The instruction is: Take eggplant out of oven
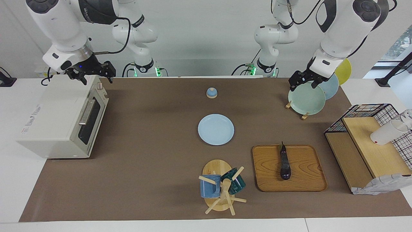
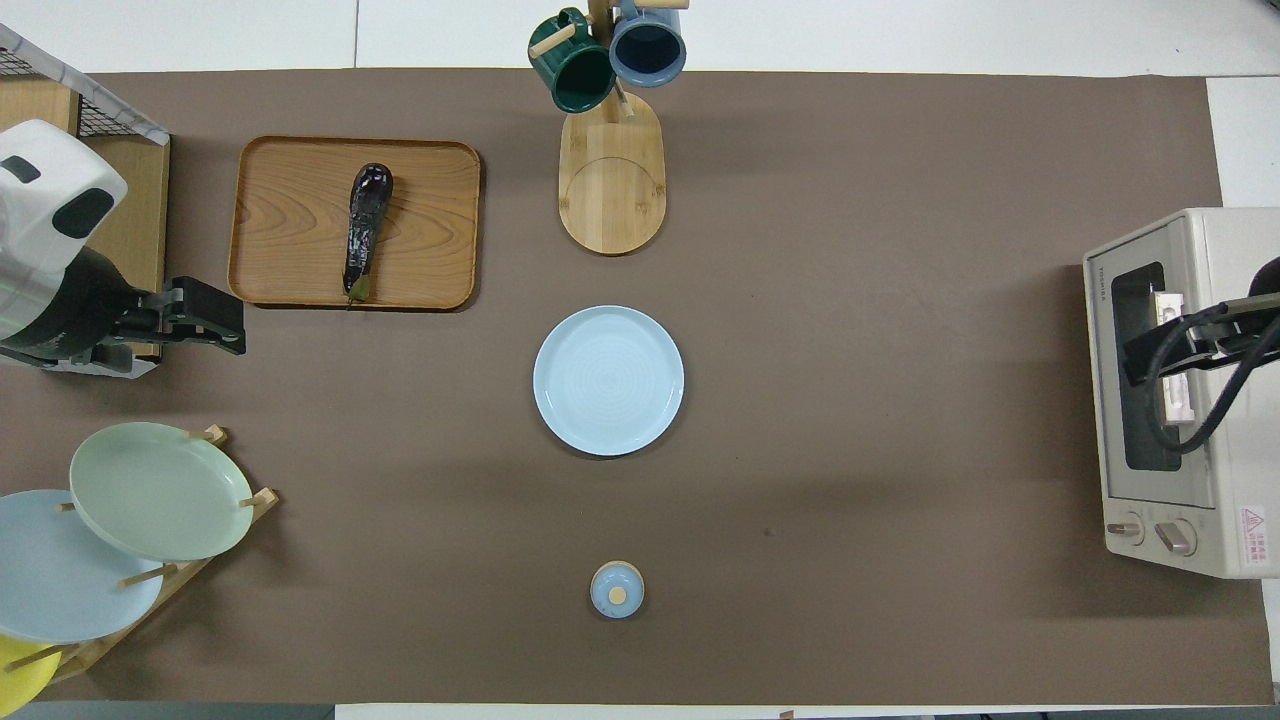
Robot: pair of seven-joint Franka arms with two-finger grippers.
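The eggplant, dark and glossy, lies on a wooden tray toward the left arm's end of the table, with its stem pointing toward the robots. The cream oven stands at the right arm's end with its glass door shut. My right gripper hangs over the top of the oven, holding nothing. My left gripper hangs over the table between the tray and the plate rack, holding nothing.
A light blue plate lies mid-table. A mug tree stands farther out beside the tray. A small blue lid sits nearer the robots. A plate rack and a wire-basket wooden shelf stand at the left arm's end.
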